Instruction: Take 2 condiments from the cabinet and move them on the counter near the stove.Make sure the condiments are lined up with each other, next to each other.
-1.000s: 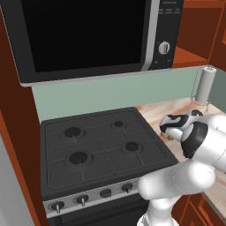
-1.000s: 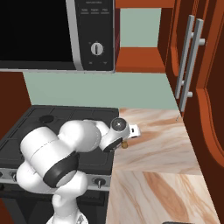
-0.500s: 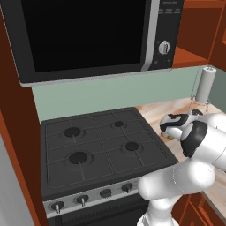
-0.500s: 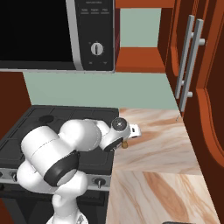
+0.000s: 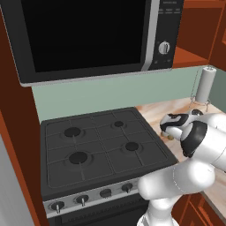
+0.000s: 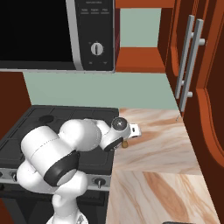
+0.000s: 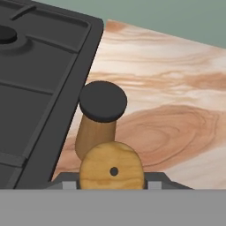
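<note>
— On the counter (image 7: 176,79), right beside the stove (image 7: 39,79): black-capped shaker (image 7: 100,117) and tan-topped shaker (image 7: 112,172), upright, touching or nearly so.

— And the gripper (image 7: 112,185)?

— Low over the tan-topped one; clamped on its top.

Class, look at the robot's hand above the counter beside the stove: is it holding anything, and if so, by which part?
Yes, the tan-topped shaker, by its top. The tan-topped shaker sits right at the hand, beside the black-capped shaker.

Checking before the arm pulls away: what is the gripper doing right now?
Gripper: over the tan-topped shaker, beside the black-capped shaker; it grips the tan-topped one by its top.
</note>
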